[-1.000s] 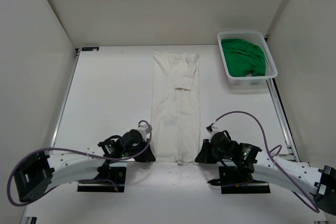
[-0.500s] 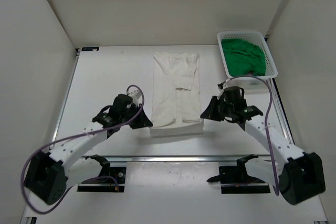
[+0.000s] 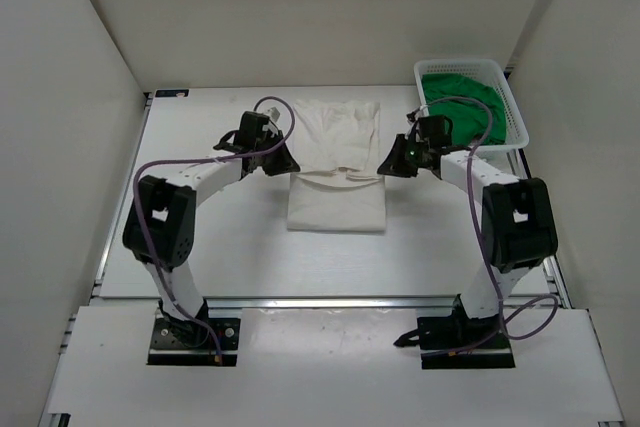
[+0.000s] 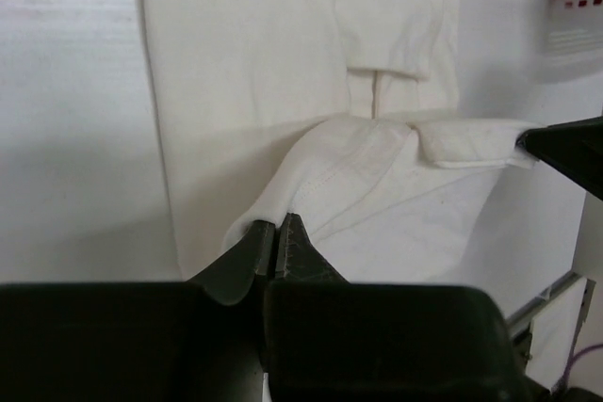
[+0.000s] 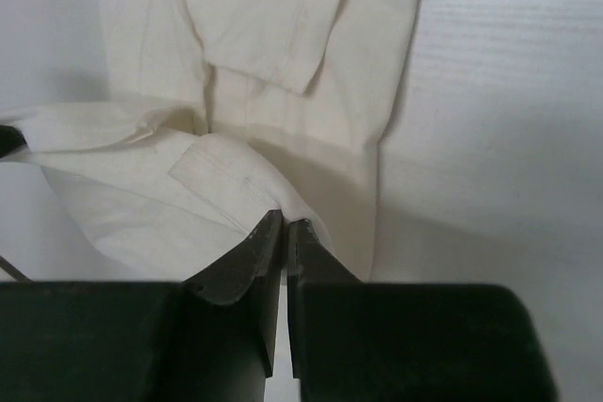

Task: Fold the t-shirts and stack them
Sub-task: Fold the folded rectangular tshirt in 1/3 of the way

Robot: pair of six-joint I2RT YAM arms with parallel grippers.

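My left hand [image 3: 289,166] and right hand [image 3: 381,168] are pinching the white shirt [image 3: 336,209], roughly half folded. Green shirt [image 3: 460,107] sits in the basket [image 3: 462,64], untouched.

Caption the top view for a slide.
Left gripper and right gripper pinch white shirt, hem doubled back; green shirt in basket.

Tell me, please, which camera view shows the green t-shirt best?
The top external view: the green t-shirt lies bunched inside the white basket. Neither wrist view shows it; both look at the white t-shirt.
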